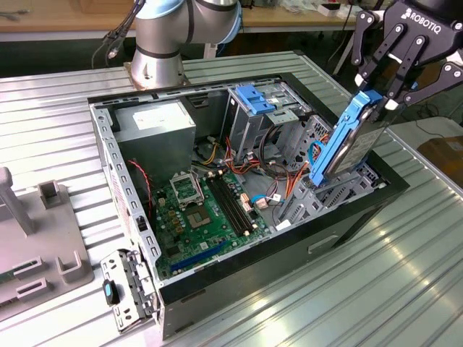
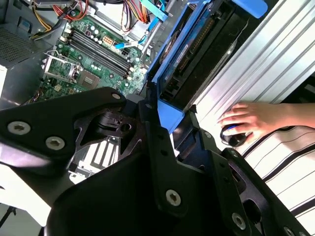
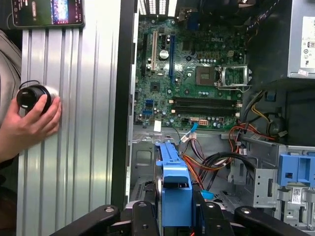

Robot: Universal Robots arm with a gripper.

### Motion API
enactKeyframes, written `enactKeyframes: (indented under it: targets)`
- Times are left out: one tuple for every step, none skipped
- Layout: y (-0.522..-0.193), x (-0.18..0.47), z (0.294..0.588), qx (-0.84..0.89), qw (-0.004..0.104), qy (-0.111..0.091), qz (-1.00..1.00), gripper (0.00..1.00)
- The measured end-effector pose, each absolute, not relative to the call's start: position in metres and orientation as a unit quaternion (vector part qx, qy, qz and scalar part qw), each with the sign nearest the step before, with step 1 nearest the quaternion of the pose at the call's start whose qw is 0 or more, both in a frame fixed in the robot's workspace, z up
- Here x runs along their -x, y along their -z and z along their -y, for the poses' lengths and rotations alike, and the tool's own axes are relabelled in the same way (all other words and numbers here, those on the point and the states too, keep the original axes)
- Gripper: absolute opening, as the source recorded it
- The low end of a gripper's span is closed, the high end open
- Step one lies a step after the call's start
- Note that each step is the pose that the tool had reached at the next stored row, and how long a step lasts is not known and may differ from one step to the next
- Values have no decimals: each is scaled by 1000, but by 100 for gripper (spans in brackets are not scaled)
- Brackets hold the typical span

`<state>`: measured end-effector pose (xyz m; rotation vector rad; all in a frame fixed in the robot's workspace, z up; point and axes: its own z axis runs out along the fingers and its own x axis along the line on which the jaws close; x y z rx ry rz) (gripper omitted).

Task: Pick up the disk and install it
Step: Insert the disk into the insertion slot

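Note:
The disk [image 1: 349,141], a grey drive in a blue plastic carrier, hangs steeply tilted over the right end of the open computer case [image 1: 123,195] in the exterior view. Its lower end dips into the grey drive bay [image 1: 325,195] there. My gripper [image 1: 381,92] is shut on the disk's upper end from above. In the first wrist view the blue carrier [image 3: 174,194] stands edge-on between my black fingers [image 3: 140,214]. The second wrist view shows the disk [image 2: 189,54] running away from my gripper [image 2: 160,115] toward the case.
Inside the case lie a green motherboard [image 1: 206,210], a grey box with a white sticker [image 1: 155,124], a metal cage with a blue top [image 1: 255,101] and loose cables [image 1: 278,173]. A person's hand [image 3: 32,123] rests on a black knob on the ribbed table [image 1: 362,289]. A grey fixture [image 1: 36,249] stands at the exterior view's left.

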<state>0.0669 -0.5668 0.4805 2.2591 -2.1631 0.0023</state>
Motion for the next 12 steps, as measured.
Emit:
enactKeyframes:
  targets:
    - [-480, -67, 567, -722, 7, -1, 692, 36]
    - [-479, -68, 567, -722, 7, -1, 692, 36]
    - [-479, -68, 566, -722, 7, -1, 692, 36]
    - [-478, -68, 565, -722, 7, -1, 692, 36]
    - [-477, -68, 562, -722, 7, -1, 692, 36]
    - [-476, -69, 562, -722, 7, -1, 692, 36]
    - [-475, -69, 562, -722, 7, -1, 692, 36]
    - [-473, -70, 561, -722, 7, -1, 692, 36]
    - [-471, -71, 561, -722, 7, -1, 692, 36]
    - [-470, -71, 561, -722, 7, -1, 692, 36]
    - [-469, -71, 560, -722, 7, -1, 692, 36]
    - [-467, -73, 560, -722, 7, -1, 692, 36]
